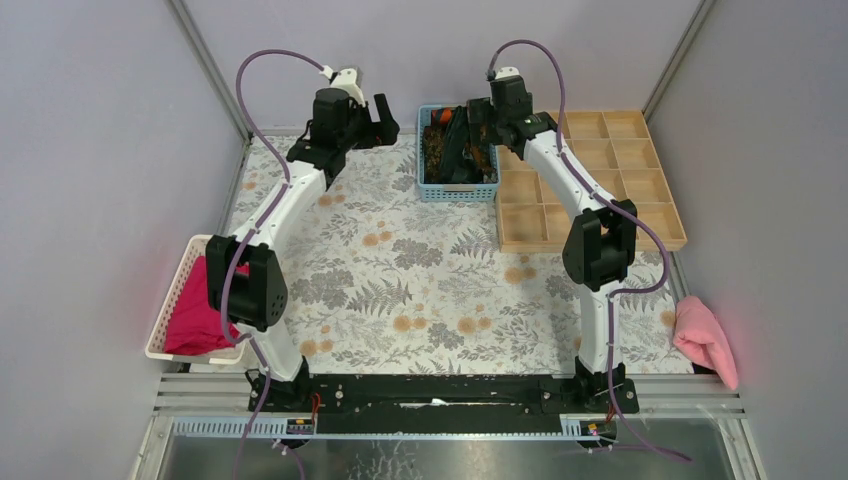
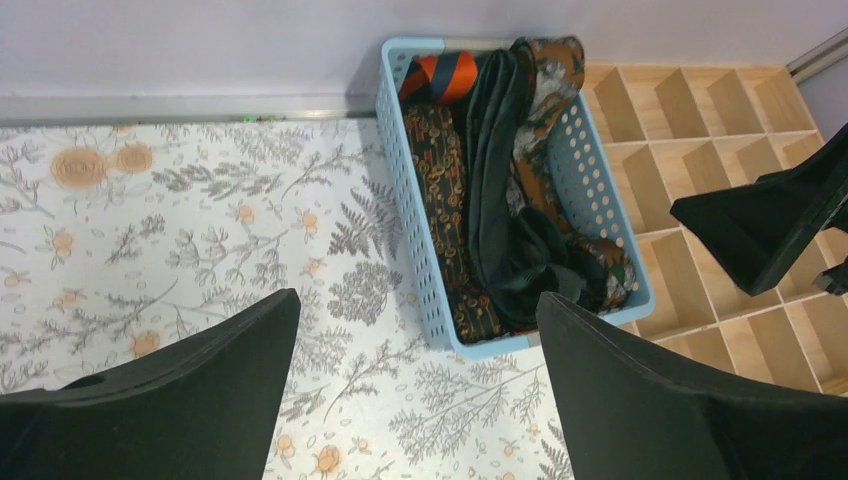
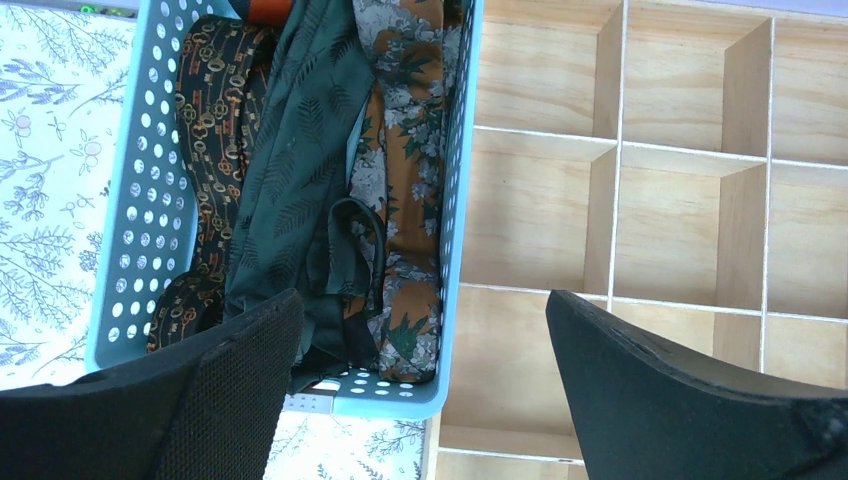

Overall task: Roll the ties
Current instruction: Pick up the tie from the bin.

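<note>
My left gripper [image 2: 418, 305] hung with its fingers spread wide and nothing between them. It was above the floral tablecloth [image 2: 180, 230]. The blue basket [image 2: 400, 190] lay just ahead of it and below, more on the side of its right finger [image 2: 640, 400].

All the ties I could see were in that basket. The dark green tie [image 2: 495, 180] ran lengthwise down the middle and bunched up at the end nearest the gripper. A brown tie with a small gold pattern [image 2: 440, 170] lay along the left wall. An orange-brown floral tie [image 2: 548, 95] lay on the right side and draped over the back rim. An orange-and-black striped tie [image 2: 448, 75] sat in the far corner.

My right gripper [image 3: 425, 300] was also wide apart and held nothing. It hovered over the basket's right edge. The left finger [image 3: 200, 400] was above the green tie's bunched end and the right finger [image 3: 700, 400] was above the wooden compartment tray [image 3: 680, 220], which touched the basket's side. I saw nothing in the compartments in view.

Well behind the left gripper, near that arm's base, a white basket [image 1: 170, 300] held a magenta cloth [image 1: 195, 315]. A pale pink cloth [image 1: 705, 335] lay by the right arm's base.
</note>
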### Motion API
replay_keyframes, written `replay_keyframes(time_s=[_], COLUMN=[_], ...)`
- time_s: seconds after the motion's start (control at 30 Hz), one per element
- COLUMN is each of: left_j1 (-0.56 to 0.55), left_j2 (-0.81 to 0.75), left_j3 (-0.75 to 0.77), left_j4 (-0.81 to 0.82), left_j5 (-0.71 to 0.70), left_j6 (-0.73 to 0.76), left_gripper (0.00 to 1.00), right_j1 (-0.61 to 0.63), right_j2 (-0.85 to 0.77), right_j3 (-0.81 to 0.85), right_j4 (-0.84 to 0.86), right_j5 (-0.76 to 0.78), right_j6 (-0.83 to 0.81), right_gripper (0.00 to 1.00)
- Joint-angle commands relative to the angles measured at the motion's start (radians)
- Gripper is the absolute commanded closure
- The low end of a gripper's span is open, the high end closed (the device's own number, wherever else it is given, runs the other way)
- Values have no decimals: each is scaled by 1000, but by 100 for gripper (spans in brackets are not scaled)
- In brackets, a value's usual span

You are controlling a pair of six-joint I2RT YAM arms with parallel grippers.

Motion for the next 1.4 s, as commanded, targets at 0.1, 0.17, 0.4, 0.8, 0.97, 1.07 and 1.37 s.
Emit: replay_keyframes(time_s=[0.1,0.17,0.4,0.8,0.97,1.07,1.37], left_j1=[7,7,42,70,71,73,87], left_j2=[-49,-46,-40,-18,-1,3,25], left_j3=[-64,-62,-67,-104,-100,-101,-92], left_j4=[25,22,28,72,67,69,74], left_j5=[-45,-65,-25,9,-2,-4,0], left_j6=[9,0,-50,-60,-55,-51,-47], left_gripper=[5,5,6,5,6,6,6], right_j1=[5,13,52,51,52,51,52], right_j2=[-60,-41,-8,109,155,185,334], right_j3=[-68,-29,16,92,110,123,305], right_j4=[78,47,28,-4,-12,-6,-10], right_j5=[19,34,36,-96,-156,-184,-203], right_j6=[-39,-45,-67,-6,22,33,59], right_gripper=[0,0,0,15,16,15,18])
